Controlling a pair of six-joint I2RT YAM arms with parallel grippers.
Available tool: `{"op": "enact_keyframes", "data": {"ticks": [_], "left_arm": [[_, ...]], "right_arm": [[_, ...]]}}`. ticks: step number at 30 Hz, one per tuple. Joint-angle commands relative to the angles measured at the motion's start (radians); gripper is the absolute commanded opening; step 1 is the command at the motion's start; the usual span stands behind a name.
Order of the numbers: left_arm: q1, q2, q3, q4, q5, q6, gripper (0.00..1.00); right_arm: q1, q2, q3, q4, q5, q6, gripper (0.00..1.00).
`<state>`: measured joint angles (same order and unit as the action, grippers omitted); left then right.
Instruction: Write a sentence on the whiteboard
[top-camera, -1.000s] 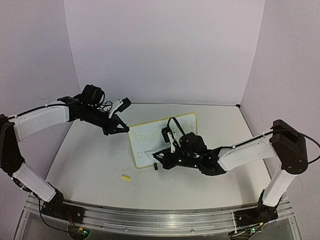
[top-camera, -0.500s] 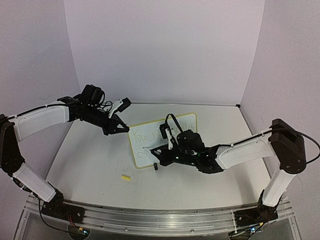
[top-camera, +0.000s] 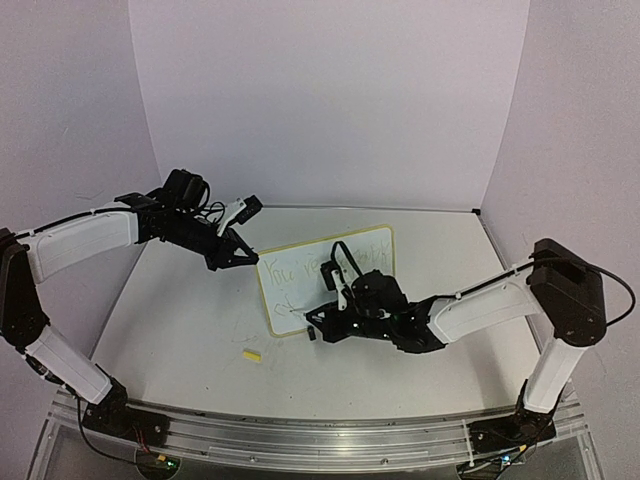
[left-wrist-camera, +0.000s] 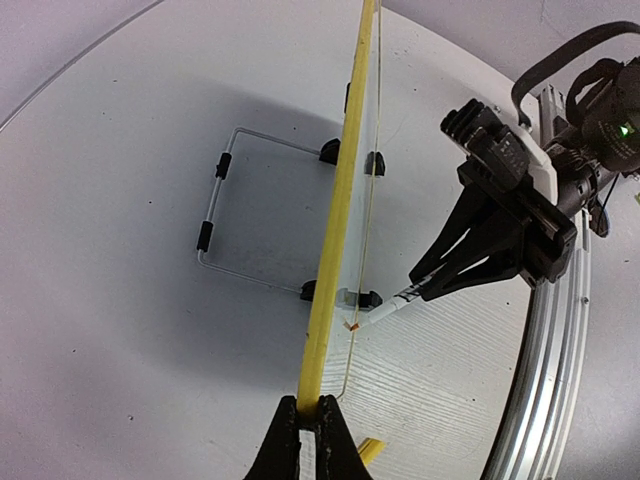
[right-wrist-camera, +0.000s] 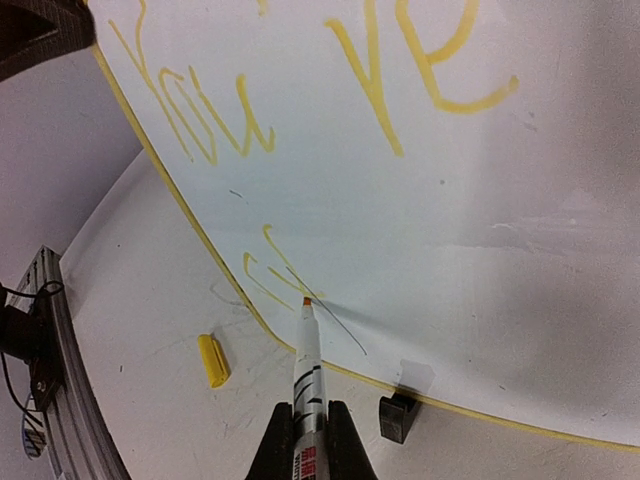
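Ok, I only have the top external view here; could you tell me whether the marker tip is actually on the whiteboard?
Observer: In the right wrist view the marker tip sits right at the whiteboard face, beside the first strokes of the second line of the sentence. It looks to be in contact.
Operator: Thank you. Is the left gripper really gripping the board?
Observer: Yes. The left wrist view shows the left gripper shut on the board's yellow rim.
Operator: And what props the board up from behind?
Observer: A thin wire stand lies on the table behind it, joined at the black clip feet.
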<state>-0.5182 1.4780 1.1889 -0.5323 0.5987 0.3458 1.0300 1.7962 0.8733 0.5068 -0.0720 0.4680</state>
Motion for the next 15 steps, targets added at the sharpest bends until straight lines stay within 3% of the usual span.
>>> {"op": "enact_keyframes", "data": {"ticks": [1,10,15], "left_arm": [[-0.010,0.000,0.003,-0.025,-0.021,0.043,0.00],[-0.010,-0.002,0.003,-0.025,-0.021,0.043,0.00],[-0.009,-0.004,0.003,-0.025,-0.022,0.043,0.00]], "right_arm": [[-0.004,0.025,-0.014,0.005,0.025,0.020,0.00],[-0.003,-0.055,-0.057,0.009,0.106,0.017,0.00],[-0.003,-0.116,-0.099,0.061,0.076,0.007,0.00]]}}
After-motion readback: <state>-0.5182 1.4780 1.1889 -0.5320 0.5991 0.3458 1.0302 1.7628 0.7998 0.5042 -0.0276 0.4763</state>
